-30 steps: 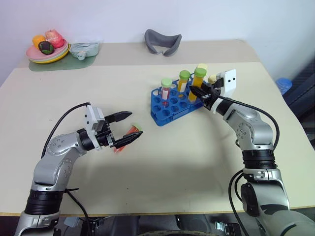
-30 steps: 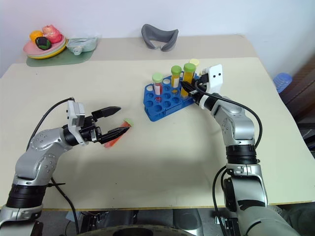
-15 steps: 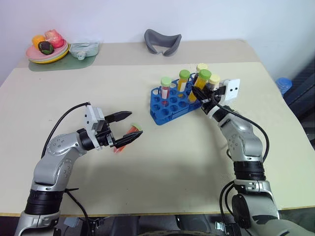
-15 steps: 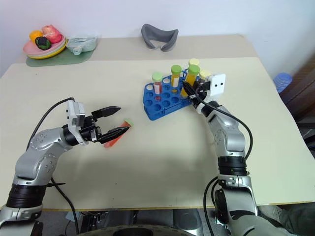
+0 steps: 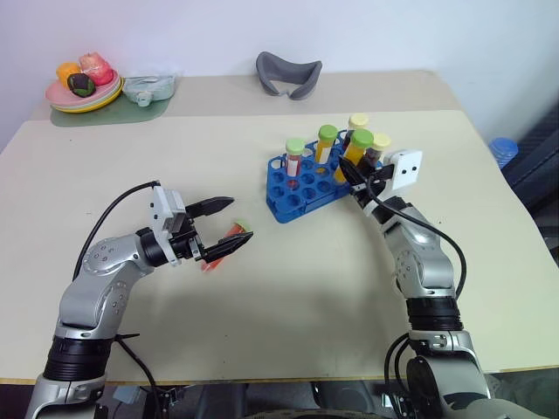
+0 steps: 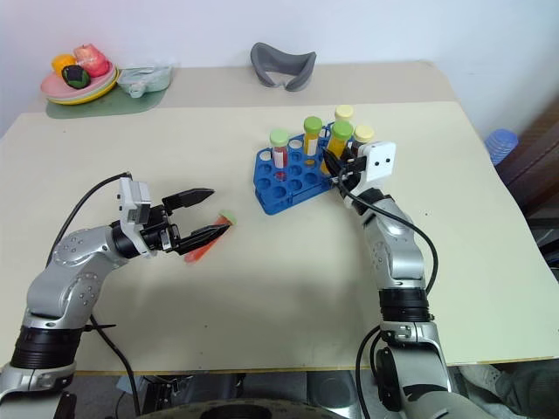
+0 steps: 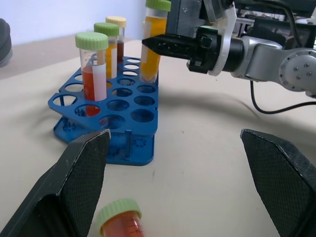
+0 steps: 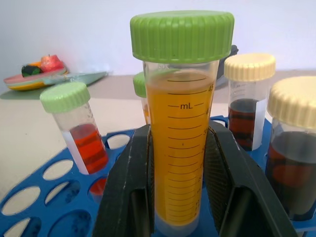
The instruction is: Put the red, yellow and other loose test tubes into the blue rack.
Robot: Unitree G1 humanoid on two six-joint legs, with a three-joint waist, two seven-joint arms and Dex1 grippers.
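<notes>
Now right gripper (image 5: 349,170) clamped on yellow tube (image 8: 181,148), drawn slightly nearer and lower over blue rack (image 5: 301,188) right end, left gripper (image 5: 225,225) unmoved, spread wide above red tube (image 7: 121,223) lying left of rack.

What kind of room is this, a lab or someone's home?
Probably a test or demonstration room rather than a real lab: a plain beige table holds a bright blue plastic tube rack of capped tubes, beside a plate of toy-like fruit and a grey curved headset-like piece.
</notes>
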